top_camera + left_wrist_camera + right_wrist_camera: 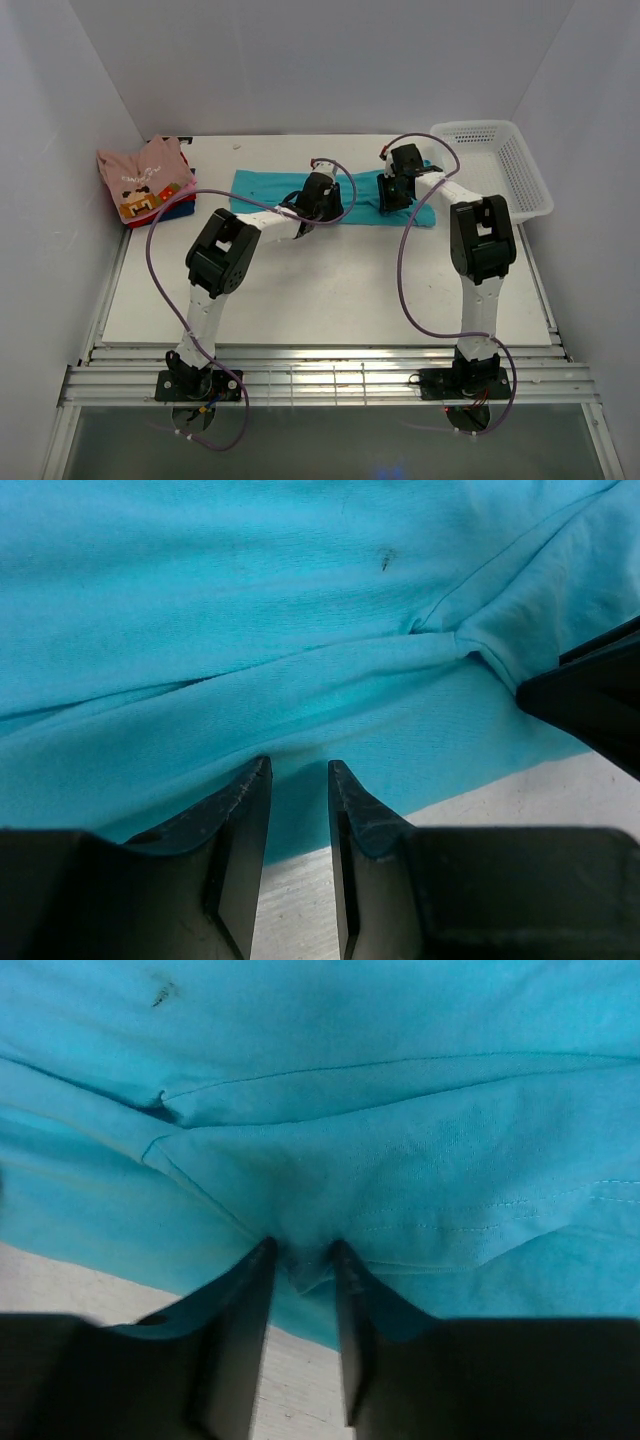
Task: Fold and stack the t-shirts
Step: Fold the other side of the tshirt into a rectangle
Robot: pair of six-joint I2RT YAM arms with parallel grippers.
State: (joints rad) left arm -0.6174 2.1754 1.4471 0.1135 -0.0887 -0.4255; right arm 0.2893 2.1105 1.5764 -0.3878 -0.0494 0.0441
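Observation:
The teal t-shirt (pixel 265 190) lies spread flat across the far middle of the table. My left gripper (pixel 312 208) is on its near edge, near the middle. In the left wrist view the narrow-set gripper (pixel 300 768) has its tips pressed into the teal t-shirt (pixel 300 610) at a fold ridge. My right gripper (pixel 390 205) is at the shirt's right part. In the right wrist view the gripper (pixel 302 1252) is closing on a small bunch of the teal t-shirt (pixel 400 1110). A folded stack sits at the far left: a pink shirt (pixel 145 175) with a pixel-block graphic on top of a red shirt (pixel 178 208).
A white mesh basket (pixel 500 165) stands at the far right of the table (pixel 330 290). White walls close in the back and both sides. A dark part of the other arm (pixel 600 700) shows at the right edge of the left wrist view.

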